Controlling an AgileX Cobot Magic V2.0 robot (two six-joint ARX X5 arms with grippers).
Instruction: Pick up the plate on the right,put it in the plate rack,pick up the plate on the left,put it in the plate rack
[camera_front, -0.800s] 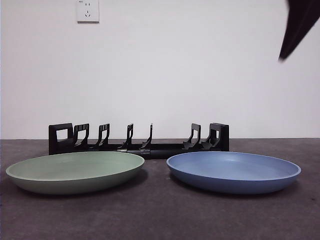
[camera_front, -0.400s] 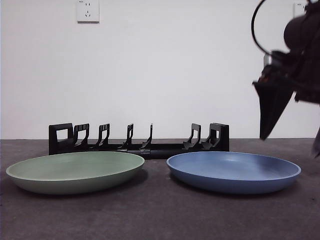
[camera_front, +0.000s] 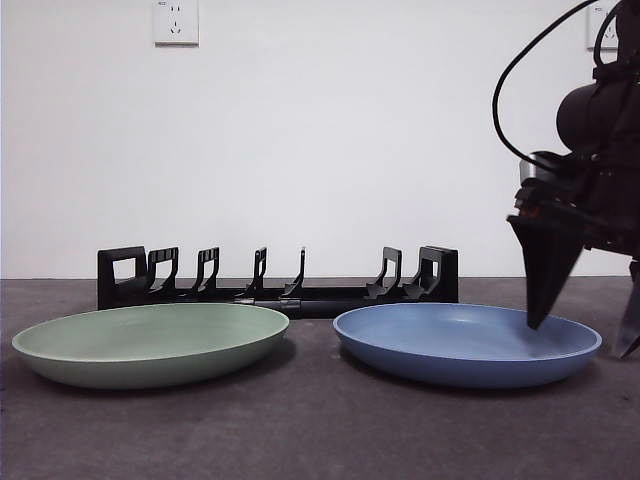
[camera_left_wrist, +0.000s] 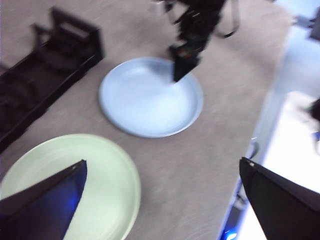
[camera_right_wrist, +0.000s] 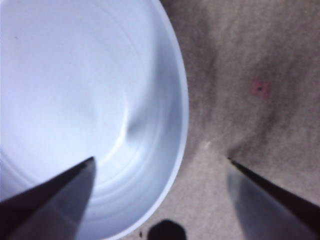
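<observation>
table (camera_front: 320, 430): dark grey, matte | rack (camera_front: 278, 278): black, lies on table at the back, lengthwise | green plate (camera_front: 152, 343): on table just in front of rack's left part | blue plate (camera_front: 467, 343): on table in front of rack's right end, beside green plate, apart

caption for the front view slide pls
Open right hand straddling the blue plate's rim; green plate and rack untouched.

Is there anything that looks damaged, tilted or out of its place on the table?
Nothing stands out. The blue plate and green plate lie flat and whole before the plate rack, which is upright. The right gripper, open, straddles the blue plate's rim.
</observation>
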